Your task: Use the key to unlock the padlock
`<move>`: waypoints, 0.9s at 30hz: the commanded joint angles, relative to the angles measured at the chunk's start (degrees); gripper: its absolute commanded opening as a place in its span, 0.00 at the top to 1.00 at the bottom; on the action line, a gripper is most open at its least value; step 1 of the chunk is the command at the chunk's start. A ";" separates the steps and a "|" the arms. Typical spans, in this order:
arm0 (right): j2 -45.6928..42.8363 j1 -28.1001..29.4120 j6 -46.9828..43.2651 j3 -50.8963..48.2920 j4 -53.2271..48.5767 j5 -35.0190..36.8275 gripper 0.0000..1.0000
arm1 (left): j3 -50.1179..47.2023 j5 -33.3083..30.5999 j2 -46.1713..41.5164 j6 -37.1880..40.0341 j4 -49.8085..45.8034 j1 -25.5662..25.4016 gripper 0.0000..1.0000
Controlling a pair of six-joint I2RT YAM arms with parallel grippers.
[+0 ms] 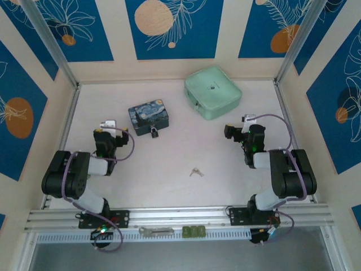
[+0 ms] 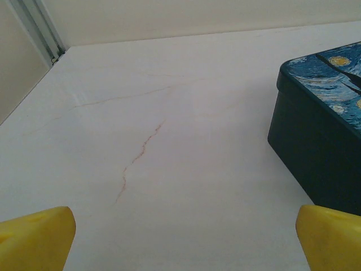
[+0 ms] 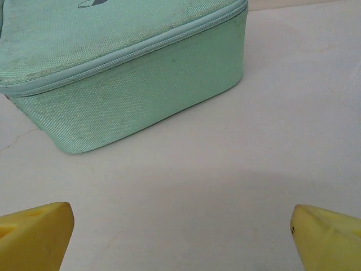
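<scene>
Tiny silvery keys on a ring (image 1: 196, 172) lie flat, centrally, toward the near edge of the pale surface (image 1: 169, 195). They look light, stiff and probably slippery, best pinched at the ring end. Small dark padlock (image 1: 153, 133) sits against the blue painted tin (image 1: 148, 116). Left hand (image 2: 183, 237) and right hand (image 3: 180, 237) gape wide, empty.

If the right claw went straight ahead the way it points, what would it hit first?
Probably the mint-green zip case, its near side wall just left of centre ahead of the right claw; bare table lies between.
</scene>
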 commanded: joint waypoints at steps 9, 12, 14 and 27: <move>-0.12 0.15 -0.85 0.44 1.10 0.35 0.01 | 0.93 -0.61 0.27 0.51 0.29 -0.32 0.01; -0.03 0.08 -0.81 0.56 1.11 0.22 0.01 | 1.01 -0.49 0.30 0.52 0.13 -0.32 0.01; -0.03 -0.14 -0.68 0.68 0.57 -0.26 0.01 | 1.19 -0.53 0.35 0.43 -0.13 -0.32 0.00; -2.47 1.75 -2.46 1.05 -1.12 1.71 0.01 | 1.11 -2.06 -1.96 0.88 -1.66 -0.90 0.00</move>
